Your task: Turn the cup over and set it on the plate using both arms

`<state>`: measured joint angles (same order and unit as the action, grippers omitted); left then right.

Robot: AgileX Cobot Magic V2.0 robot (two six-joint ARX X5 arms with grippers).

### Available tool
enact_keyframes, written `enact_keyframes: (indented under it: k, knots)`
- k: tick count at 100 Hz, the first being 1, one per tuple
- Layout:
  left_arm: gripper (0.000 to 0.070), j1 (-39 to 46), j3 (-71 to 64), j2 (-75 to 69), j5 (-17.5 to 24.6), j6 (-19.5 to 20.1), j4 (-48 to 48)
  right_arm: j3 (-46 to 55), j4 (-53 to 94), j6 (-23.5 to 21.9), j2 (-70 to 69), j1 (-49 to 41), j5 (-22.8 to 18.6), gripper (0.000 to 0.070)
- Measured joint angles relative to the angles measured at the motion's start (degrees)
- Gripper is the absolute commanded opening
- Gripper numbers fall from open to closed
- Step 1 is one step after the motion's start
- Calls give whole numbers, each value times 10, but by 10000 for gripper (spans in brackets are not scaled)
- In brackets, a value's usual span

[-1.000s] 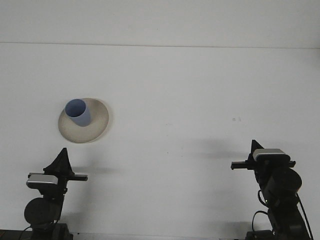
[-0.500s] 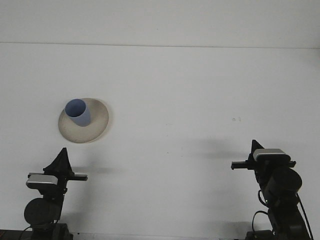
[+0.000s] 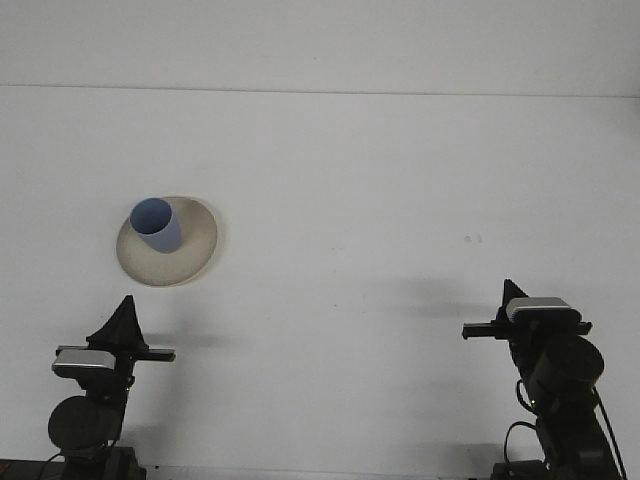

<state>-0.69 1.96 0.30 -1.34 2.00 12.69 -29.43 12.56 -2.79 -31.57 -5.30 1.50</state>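
The blue cup [image 3: 156,224] stands mouth-up on the beige plate [image 3: 190,252], left of centre on the white table [image 3: 380,200]; left gripper [image 3: 124,318] and right gripper [image 3: 511,294] sit low, well apart from it

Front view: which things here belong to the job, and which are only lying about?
For the job:
cup, upright on the plate
plate
left gripper
right gripper

Lying about:
nothing but the table itself, with small dark specks
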Motion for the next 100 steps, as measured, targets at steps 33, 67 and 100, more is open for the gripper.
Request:
enact_keyframes:
  k: [33, 67, 100]
  knots:
    - [11, 0, 0, 0, 0, 0, 0, 0, 0, 0, 0, 0, 0, 0]
    - [11, 0, 0, 0, 0, 0, 0, 45, -60, 0, 71, 0, 0, 0]
    - [11, 0, 0, 0, 0, 0, 0, 173, -102, 0, 224, 1, 0, 0]
